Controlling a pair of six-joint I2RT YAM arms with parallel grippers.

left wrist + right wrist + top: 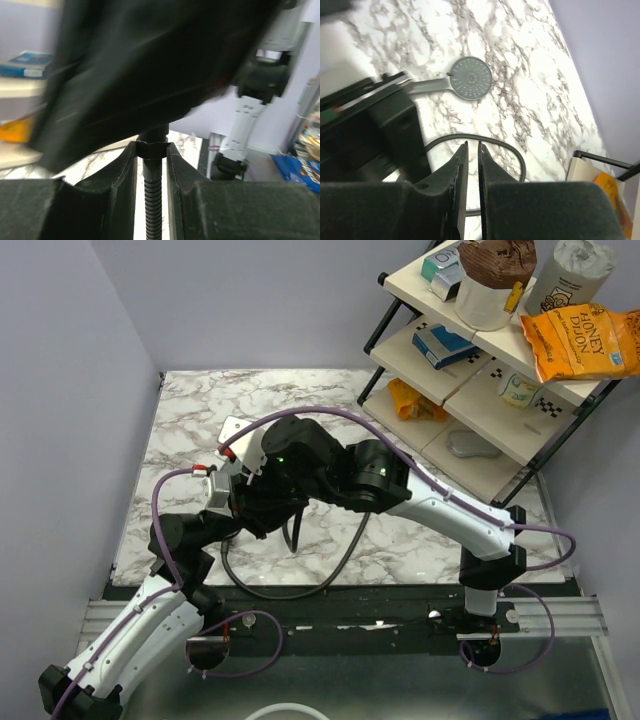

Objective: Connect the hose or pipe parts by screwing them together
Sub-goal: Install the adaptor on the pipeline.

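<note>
Hose [152,200]: black, ribbed, runs straight up between the left gripper [151,152] fingers [122,172], which pinch it from both sides. A smooth black collar [151,149] on the hose sits right at the fingertips. Above the collar the hose goes into a blurred dark mass [150,65]; can't tell what that is or how the hose ends there.

Top view: the rest of the hose [300,585] lies in a loose loop on the marble table [430,540], near edge, below where both arms meet at table centre. Both grippers are buried under the arm bodies there.

Shower head [469,78]: dark grey, lying flat on the table, round face up. Its handle points away toward the left arm's dark body [375,125] and its end is hidden behind that. Apart from the hose; a stretch of hose [495,142] curves across the marble nearer the camera. Shower head not visible from the top view.

Right gripper [472,147]: fingers [455,172] almost pressed together, only a thin slit, nothing seen in it. Hangs above the table, tips over the hose curve; not touching it.

Around: thin purple cables [160,530] run along both arms. A white arm link [245,120] is off to the side in the left wrist view. Shelf rack [470,390] at the table's far right corner holds an orange snack bag [580,340], boxes and tubs.
</note>
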